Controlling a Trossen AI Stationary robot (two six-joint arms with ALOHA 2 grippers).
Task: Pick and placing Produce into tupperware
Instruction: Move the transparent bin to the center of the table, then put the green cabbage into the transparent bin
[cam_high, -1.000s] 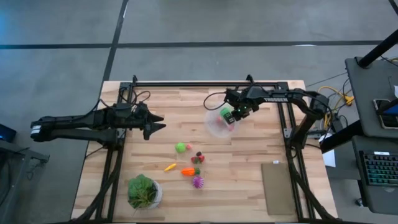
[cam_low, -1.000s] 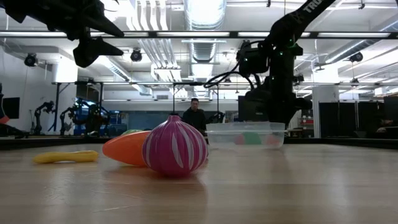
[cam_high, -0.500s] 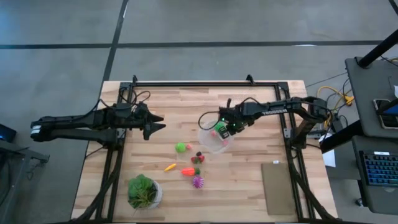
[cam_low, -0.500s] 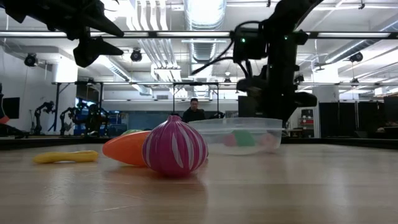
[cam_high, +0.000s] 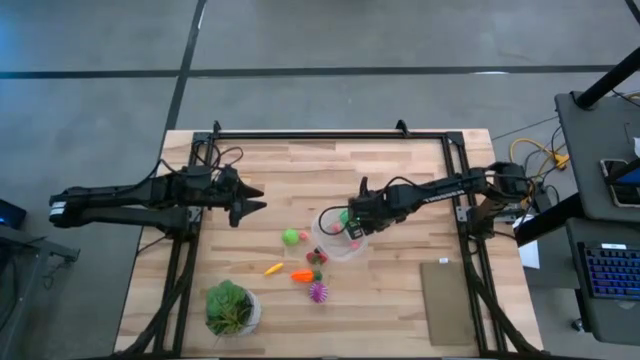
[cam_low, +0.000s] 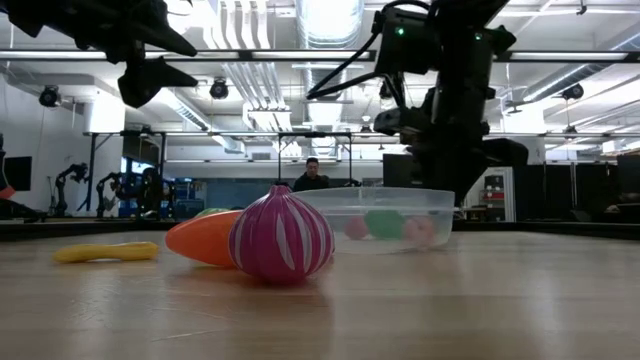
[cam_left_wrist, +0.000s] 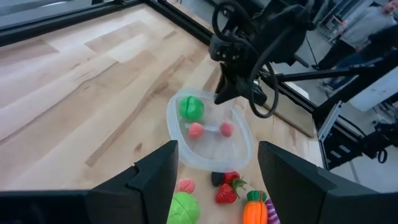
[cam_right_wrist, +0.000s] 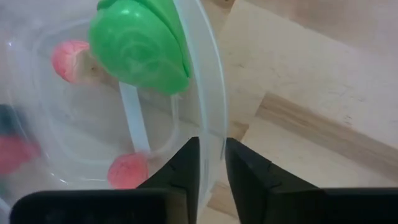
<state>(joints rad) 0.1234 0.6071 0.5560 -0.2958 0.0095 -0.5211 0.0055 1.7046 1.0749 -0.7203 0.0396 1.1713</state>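
Container relocated toward the loose toy pieces

The right tool (cam_high: 352, 222), fingers clamped on the rim of the clear container (cam_high: 336, 237), has drawn it across the surface (cam_high: 400, 300) from the far side to just beside the red pieces (cam_high: 318, 254). The green piece (cam_right_wrist: 140, 45) and two pink pieces (cam_left_wrist: 210, 129) travelled inside it.

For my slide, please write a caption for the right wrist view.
Right gripper pinching the clear tupperware rim, with a green toy and two pink pieces inside.
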